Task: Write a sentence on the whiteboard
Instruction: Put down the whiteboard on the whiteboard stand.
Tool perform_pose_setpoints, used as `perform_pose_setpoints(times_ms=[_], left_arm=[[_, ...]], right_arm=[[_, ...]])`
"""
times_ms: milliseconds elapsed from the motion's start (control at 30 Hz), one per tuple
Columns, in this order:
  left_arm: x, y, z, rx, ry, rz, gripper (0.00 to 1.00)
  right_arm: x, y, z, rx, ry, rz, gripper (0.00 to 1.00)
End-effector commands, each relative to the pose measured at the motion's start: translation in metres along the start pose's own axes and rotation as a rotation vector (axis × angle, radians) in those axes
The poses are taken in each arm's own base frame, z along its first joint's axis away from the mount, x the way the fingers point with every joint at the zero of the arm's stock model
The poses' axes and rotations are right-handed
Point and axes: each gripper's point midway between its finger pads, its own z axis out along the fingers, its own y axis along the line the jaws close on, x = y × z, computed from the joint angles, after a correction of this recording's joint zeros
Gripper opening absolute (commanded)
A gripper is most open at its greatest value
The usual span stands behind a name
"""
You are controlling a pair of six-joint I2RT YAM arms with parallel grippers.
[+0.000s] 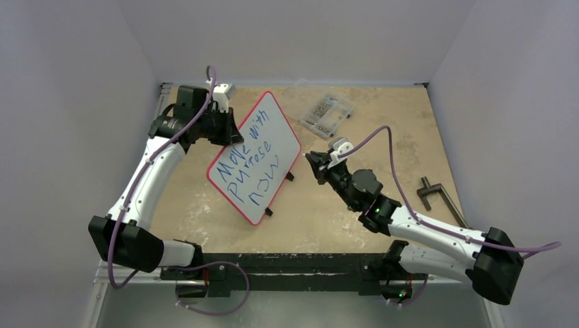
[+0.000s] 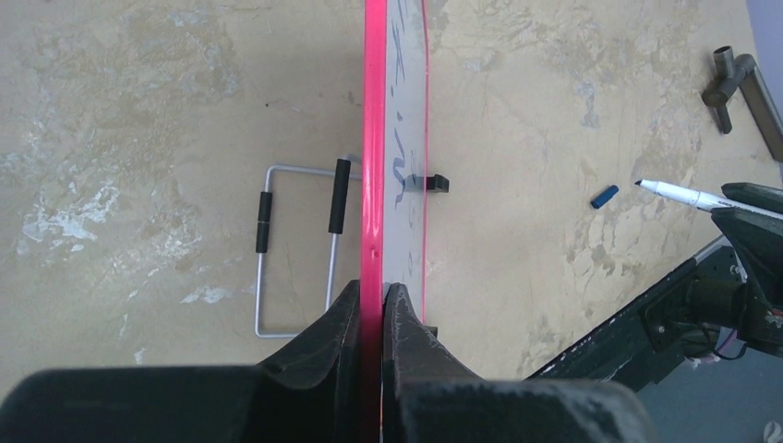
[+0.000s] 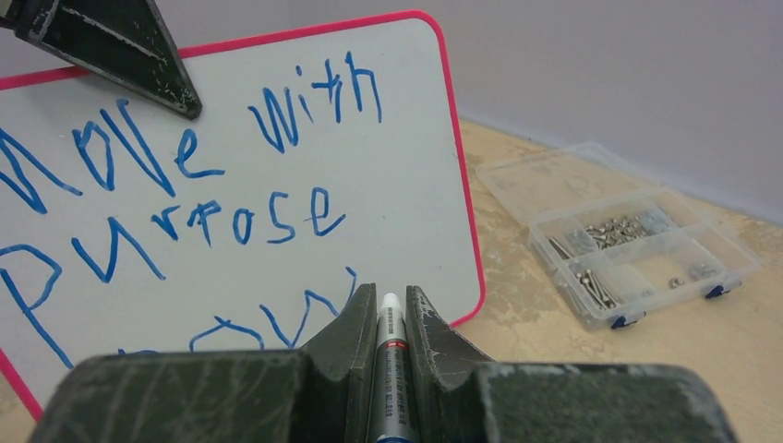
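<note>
Sentence (image 3: 185, 198) "Move with purpose now" looks done. Whiteboard (image 1: 275, 113) upright on counter (image 1: 382, 109), left gripper (image 2: 371, 291) jaws clamped on its rim; right gripper (image 3: 390, 295) jaws clamped on marker (image 3: 391, 328), tip off board.

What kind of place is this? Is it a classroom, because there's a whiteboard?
Probably a robot lab workbench, not a classroom. The left arm and right arm are mounted on a worn wooden table walled in by plain panels, and a clear box of screws sits near the whiteboard.
</note>
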Motion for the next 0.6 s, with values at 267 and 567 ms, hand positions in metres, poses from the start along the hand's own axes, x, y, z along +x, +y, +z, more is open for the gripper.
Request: perform_pose_setpoints(times_ms=[267, 567], left_arm=[[0.069, 0.082, 0.005, -0.385, 0.244, 0.039, 0.08], [0.073, 0.093, 0.001, -0.446, 0.237, 0.048, 0.27]], right_arm=[[-0.009, -0.002, -0.007, 0.011, -0.035, 0.042, 0.00], [-0.010, -0.002, -0.008, 0.010, -0.040, 0.046, 0.00]])
